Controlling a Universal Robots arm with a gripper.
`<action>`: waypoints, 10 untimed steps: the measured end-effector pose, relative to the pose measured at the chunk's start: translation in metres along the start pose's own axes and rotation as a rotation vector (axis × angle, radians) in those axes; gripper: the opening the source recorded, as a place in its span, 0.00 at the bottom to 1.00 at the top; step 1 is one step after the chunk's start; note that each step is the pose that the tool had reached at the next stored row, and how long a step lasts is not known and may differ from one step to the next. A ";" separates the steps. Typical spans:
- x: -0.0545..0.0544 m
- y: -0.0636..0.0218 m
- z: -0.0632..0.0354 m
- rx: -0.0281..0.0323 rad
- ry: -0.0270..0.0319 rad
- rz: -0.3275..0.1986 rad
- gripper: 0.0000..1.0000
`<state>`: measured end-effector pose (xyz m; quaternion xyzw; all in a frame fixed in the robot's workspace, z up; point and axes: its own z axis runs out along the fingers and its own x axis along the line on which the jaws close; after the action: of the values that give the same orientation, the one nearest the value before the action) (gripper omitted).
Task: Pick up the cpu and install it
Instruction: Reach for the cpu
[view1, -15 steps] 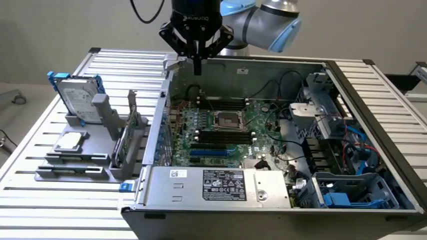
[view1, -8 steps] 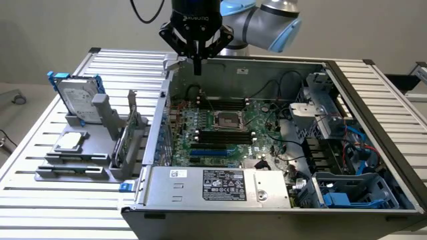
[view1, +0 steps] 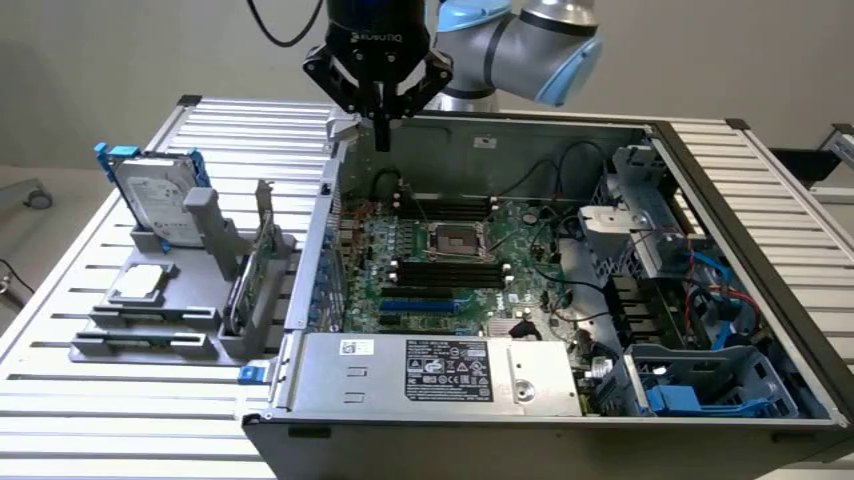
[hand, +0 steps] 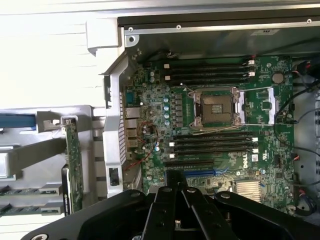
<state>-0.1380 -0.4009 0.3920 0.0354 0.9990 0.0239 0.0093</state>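
The cpu (view1: 143, 283), a small silvery square chip, lies flat on a grey holder (view1: 147, 320) on the slatted table, at the exterior view's left of the open computer case. My gripper (view1: 383, 138) hangs high over the case's rear left wall, far from the cpu, its black fingers shut together with nothing between them. In the wrist view the shut gripper (hand: 176, 176) points down over the green motherboard (hand: 250, 165). The metal-framed socket (hand: 216, 107) (view1: 454, 238) sits in the middle of the board.
A silver hard drive in a blue bracket (view1: 154, 195) stands upright behind the cpu. A green card (view1: 254, 275) stands on edge beside the case wall. Cables, a power supply (view1: 447, 370) and blue drive bays (view1: 707, 385) fill the case's other side.
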 end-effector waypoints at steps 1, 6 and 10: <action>0.005 -0.0008 0.0002 0.0001 0.0009 0.000 0.11; 0.027 -0.0035 0.0016 0.0010 0.0073 0.000 0.11; 0.045 -0.0049 0.0036 0.0046 0.0125 0.000 0.11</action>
<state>-0.1834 -0.4024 0.3874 0.0355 0.9991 0.0218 0.0029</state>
